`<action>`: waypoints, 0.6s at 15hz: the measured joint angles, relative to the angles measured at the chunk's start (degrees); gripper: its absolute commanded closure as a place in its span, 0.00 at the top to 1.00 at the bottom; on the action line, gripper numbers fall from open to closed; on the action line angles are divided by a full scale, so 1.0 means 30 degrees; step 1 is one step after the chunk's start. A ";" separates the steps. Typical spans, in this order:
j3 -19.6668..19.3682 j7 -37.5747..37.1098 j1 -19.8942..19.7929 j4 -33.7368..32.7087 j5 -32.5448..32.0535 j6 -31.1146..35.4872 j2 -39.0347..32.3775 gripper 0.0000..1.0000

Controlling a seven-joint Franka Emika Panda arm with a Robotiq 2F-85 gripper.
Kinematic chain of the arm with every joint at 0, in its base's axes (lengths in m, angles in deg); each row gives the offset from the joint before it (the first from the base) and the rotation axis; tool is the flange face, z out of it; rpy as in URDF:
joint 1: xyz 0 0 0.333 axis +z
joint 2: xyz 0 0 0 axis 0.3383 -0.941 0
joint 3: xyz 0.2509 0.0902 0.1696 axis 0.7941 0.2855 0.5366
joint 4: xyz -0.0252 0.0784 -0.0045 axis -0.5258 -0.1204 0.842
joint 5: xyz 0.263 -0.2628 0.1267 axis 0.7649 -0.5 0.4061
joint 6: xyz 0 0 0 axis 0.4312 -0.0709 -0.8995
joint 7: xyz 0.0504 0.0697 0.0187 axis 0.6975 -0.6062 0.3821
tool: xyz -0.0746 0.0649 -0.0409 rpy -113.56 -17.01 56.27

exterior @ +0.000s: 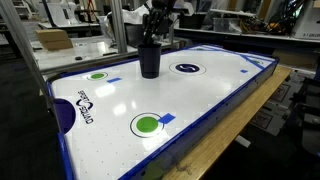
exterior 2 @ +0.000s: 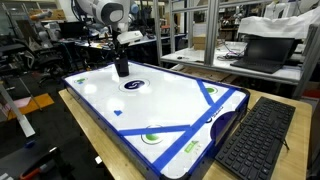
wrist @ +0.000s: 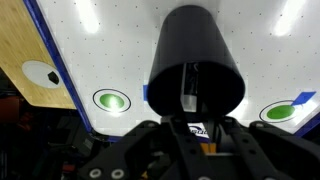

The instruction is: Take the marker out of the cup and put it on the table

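- My bench (exterior: 215, 110) is a white air-hockey top with a blue rim and light wooden edging (exterior: 250, 135). It stands in a workshop crowded with other desks and gear.
- Nearest in an exterior view, one black keyboard (exterior 2: 255, 140) lies just beside the bench's near corner, off the white surface.
- On the white I count one green circle (exterior: 146, 124) near the front and a second green circle (exterior: 97, 75) farther back. Beyond them is one blue circle (exterior: 188, 68).
- There is one cup (exterior: 149, 58), standing upright on the bench toward its far end. It sits between the farther green circle and the blue circle and touches neither.
- The cup is tall, plain black, opaque and slightly tapered, wider at the mouth. In the wrist view it fills the middle of the frame with its mouth toward me (wrist: 195, 60).
- A pale streak (wrist: 188, 95) shows at the cup's mouth. I cannot tell whether that is the marker.
- I have one arm (exterior 2: 108, 14), white with dark joints. It reaches in from the far side and bends down at the wrist.
- My one tool (exterior: 152, 30) hangs pointing straight down, directly over the cup's mouth. Its dark fingers blend with the black cup, so I cannot tell whether it is released or clenched, or grasping anything.
- Farthest back, one open laptop (exterior 2: 262, 50) sits on another desk.
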 measured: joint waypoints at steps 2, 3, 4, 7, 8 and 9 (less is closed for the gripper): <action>0.0098 0.0000 0.0001 -0.0119 -0.0020 -0.0201 -0.0306 0.34; 0.0134 0.0000 0.0003 -0.0176 -0.0025 -0.0259 -0.0467 0.39; 0.0179 0.0000 0.0004 -0.0226 -0.0031 -0.0318 -0.0606 0.45; 0.0283 0.0000 0.0005 -0.0438 -0.0052 -0.0541 -0.0968 0.75; 0.0306 0.0000 0.0010 -0.0499 -0.0060 -0.0658 -0.1045 0.73; 0.0331 0.0000 0.0013 -0.0573 -0.0068 -0.0776 -0.1110 0.72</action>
